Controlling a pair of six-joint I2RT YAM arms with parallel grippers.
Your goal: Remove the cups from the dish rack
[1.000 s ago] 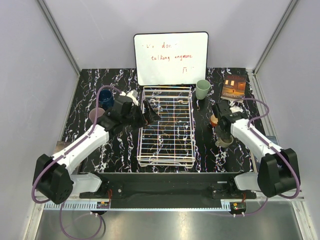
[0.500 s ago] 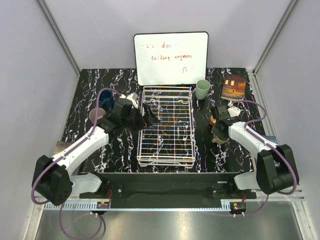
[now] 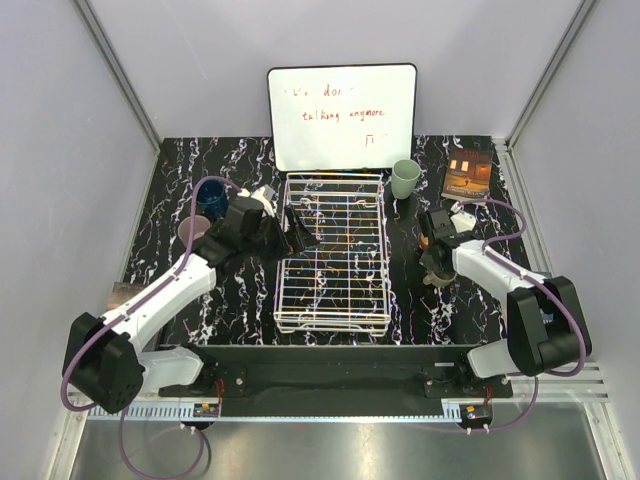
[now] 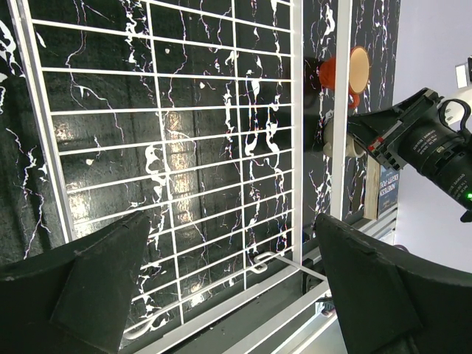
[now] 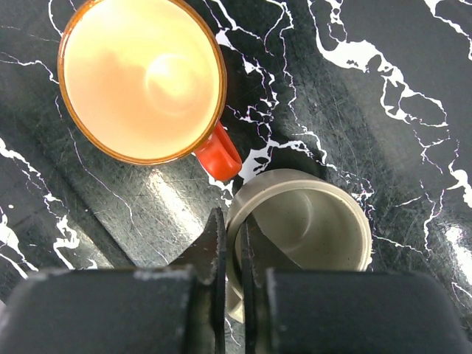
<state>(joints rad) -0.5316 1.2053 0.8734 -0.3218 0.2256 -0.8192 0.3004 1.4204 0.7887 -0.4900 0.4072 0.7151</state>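
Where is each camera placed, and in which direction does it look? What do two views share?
Top camera: above and behind the arms, looking down at the table; both arms show, the left gripper above the rack.
Left wrist: on the left arm, looking down into the rack; its open fingers frame the bottom.
Right wrist: looking straight down; the right gripper pinches the wall of the grey mug.
Shared: both wrist views show the orange mug.
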